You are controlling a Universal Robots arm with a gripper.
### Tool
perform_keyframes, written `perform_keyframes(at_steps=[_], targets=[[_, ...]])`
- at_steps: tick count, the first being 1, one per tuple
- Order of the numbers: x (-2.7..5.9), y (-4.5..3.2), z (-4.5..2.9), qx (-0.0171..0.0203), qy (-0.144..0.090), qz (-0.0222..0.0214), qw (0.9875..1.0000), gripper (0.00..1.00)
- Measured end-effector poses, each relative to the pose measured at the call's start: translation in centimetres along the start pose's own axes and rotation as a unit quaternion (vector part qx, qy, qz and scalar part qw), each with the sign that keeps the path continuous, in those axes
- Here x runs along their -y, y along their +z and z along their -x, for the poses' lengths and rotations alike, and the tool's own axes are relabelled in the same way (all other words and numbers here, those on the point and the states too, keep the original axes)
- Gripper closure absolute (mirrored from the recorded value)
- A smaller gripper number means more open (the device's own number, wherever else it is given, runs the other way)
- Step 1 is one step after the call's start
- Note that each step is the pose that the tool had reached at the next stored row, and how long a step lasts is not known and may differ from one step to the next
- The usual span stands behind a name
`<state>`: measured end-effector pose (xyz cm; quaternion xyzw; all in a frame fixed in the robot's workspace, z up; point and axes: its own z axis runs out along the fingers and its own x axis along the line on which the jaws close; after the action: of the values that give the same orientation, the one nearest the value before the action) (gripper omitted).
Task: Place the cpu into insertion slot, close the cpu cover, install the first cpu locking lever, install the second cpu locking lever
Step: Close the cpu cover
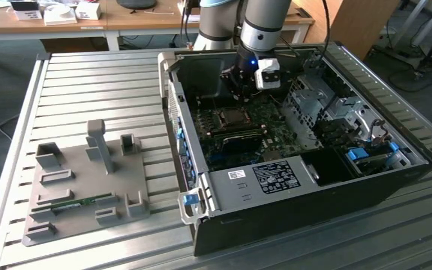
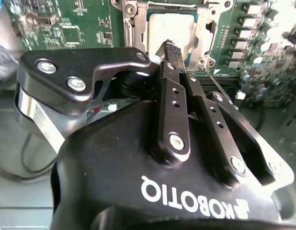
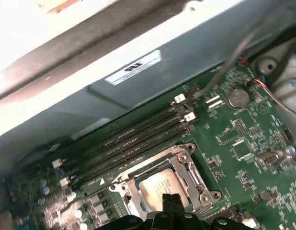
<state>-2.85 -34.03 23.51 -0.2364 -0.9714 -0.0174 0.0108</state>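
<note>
Now, cpu [image 3: 156, 188] under cpu cover [image 3: 192, 173], closed jaws just above.

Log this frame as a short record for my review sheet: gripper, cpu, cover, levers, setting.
gripper: gripper shut, nothing visible between the fingers, tips over the cpu; contact cannot be told
cpu: cpu lies flat in the slot
cover: cover is down, framing the cpu through its window
levers: cannot tell whether latched
setting: open case on a ribbed table, memory slots beside the slot
</note>
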Motion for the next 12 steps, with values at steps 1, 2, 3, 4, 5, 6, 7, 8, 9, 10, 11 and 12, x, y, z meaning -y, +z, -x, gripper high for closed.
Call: perform_keyframes(at_steps=[1, 2, 3, 4, 5, 6, 7, 8, 9, 10, 11, 12], targets=[[0.00, 0.00, 0.00, -0.0002, -0.009, -0.0002, 1.0000, 0.89], [0.00, 0.00, 0.00, -0.0005, -0.018, -0.0005, 0.9998, 0.89], [0.00, 0.01, 0.00, -0.0008, -0.028, -0.0008, 0.9996, 0.89], [0.00, 0.01, 0.00, -0.0011, -0.037, -0.0011, 0.9993, 0.89], [0.00, 0.01, 0.00, -0.0013, -0.045, -0.0013, 0.9990, 0.89], [0.00, 0.01, 0.00, -0.0016, -0.055, -0.0016, 0.9985, 0.89], [0.00, 0.02, 0.00, -0.0018, -0.064, -0.0019, 0.9979, 0.89], [0.00, 0.02, 0.00, -0.0021, -0.073, -0.0021, 0.9973, 0.89], [0.00, 0.02, 0.00, -0.0023, -0.082, -0.0024, 0.9966, 0.89], [0.00, 0.03, 0.00, -0.0026, -0.091, -0.0026, 0.9959, 0.89], [0.00, 0.03, 0.00, -0.0029, -0.100, -0.0029, 0.9950, 0.89], [0.00, 0.03, 0.00, -0.0031, -0.109, -0.0032, 0.9940, 0.89]])
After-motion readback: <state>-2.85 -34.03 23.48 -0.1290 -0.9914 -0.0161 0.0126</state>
